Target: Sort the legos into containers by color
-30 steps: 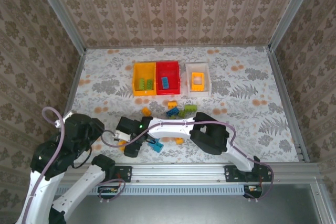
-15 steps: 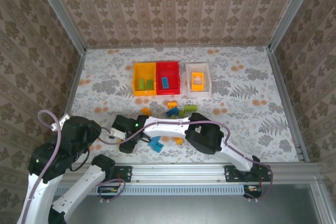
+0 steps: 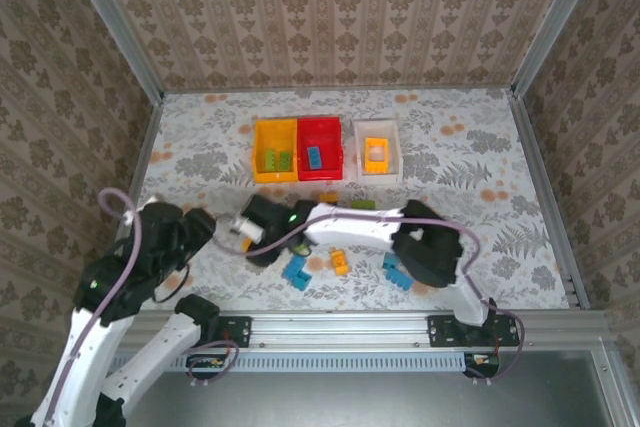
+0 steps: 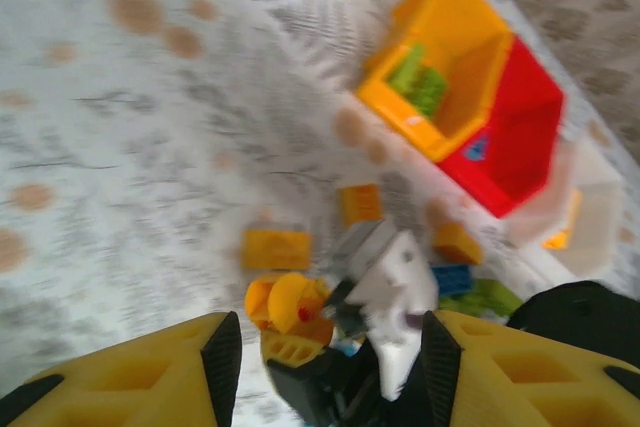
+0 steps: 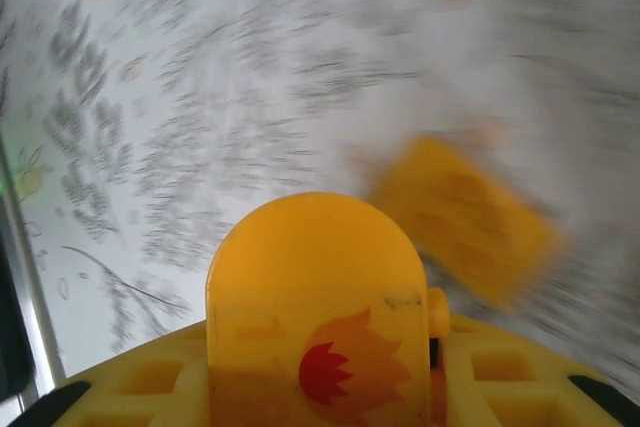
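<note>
My right gripper reaches left across the table and is shut on a rounded orange lego with a flame sticker. The same piece hangs just above the cloth in the left wrist view. My left gripper hovers to the left of it, open and holding nothing. At the back stand the yellow bin with green legos, the red bin with a blue one, and the white bin with an orange one. Loose blue and orange legos lie near the front.
Another blue brick lies by the right arm's elbow. An orange brick and a green one sit just behind the right arm. A blurred orange brick lies on the cloth close to the right gripper. Metal rails edge the table.
The right gripper has closed on the rounded orange piece and moved away from the near edge. Its elbow swung right, uncovering a blue brick. The left arm moved forward.
</note>
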### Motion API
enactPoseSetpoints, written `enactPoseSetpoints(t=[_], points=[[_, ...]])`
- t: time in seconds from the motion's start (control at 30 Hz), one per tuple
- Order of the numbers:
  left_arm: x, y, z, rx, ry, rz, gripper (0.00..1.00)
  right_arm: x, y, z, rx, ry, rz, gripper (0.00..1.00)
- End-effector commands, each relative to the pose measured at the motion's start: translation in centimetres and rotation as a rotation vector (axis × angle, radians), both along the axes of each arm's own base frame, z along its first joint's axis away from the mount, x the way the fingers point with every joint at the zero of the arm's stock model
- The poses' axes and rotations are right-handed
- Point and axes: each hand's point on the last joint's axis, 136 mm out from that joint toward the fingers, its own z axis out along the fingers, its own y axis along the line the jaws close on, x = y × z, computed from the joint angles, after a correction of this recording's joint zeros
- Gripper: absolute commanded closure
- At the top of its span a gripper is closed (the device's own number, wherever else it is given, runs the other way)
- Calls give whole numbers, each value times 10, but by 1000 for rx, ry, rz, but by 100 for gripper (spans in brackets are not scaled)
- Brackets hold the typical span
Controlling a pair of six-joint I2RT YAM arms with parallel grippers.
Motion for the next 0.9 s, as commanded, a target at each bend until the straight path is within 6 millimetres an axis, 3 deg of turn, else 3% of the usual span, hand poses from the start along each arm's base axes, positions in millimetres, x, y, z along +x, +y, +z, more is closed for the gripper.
enactPoseSetpoints(t=[0.0, 0.13, 0.23, 0.33, 0.43, 0.6, 0.77, 0.87], points=[[42, -66, 19, -111, -85, -236, 47, 74, -54, 86, 198, -69, -311, 71], [78, -130, 31, -187, -125, -422, 48, 129, -162, 87, 157, -47, -693, 73], [95, -164, 25, -119, -113, -503, 49, 158, -232, 81, 105, -24, -939, 72], [108, -191, 15, -103, -105, -546, 49, 181, -279, 69, 39, 32, -1112, 70], [116, -207, 5, -74, -96, -562, 50, 206, -300, 59, -4, 60, -1191, 70], [122, -225, -11, -27, -76, -592, 50, 238, -307, 36, -96, 104, -1241, 69], [122, -238, -30, 16, -52, -617, 50, 248, -324, 10, -174, 130, -1301, 68], [121, -243, -45, 51, -25, -634, 50, 250, -327, 2, -180, 150, -1307, 60]])
